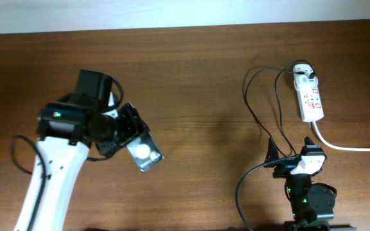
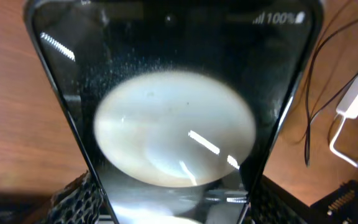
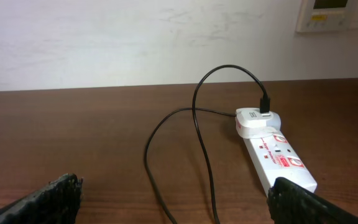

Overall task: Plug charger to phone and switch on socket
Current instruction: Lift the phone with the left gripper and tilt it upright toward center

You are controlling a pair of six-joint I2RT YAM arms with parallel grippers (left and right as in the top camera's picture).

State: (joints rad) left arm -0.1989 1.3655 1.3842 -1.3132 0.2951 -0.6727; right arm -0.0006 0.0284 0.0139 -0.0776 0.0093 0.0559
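Phone [image 1: 145, 153] is clamped in the left end effector [image 1: 133, 136], over the left half of the bench [image 1: 191, 77] and well apart from everything else. It does not touch the wood. In the left wrist view its dark glass fills the frame between the two ribbed fingers [image 2: 73, 198]. The readable writing there is "100%" at the upper right corner, with signal bars on one side and a battery icon on the other. A large pale oval glows or reflects across the middle of the screen.

The socket [image 1: 310, 99] lies at the far right of the bench, its thick white cord [image 1: 347, 146] trailing off the right edge. Red marks and small print run along its face, but the lettering is too small to read. The charger [image 3: 197, 124] has its white adapter [image 3: 253, 121] seated in the end outlet, and the black cable loops up from the adapter and then down across the bench toward the right arm. Its plug tip cannot be made out.

The right end effector [image 3: 179, 206] is spread wide, with a finger at each lower corner of its wrist view, and the cable passes between them untouched. A white wall panel [image 3: 337, 12] sits at the upper right, its text illegible.
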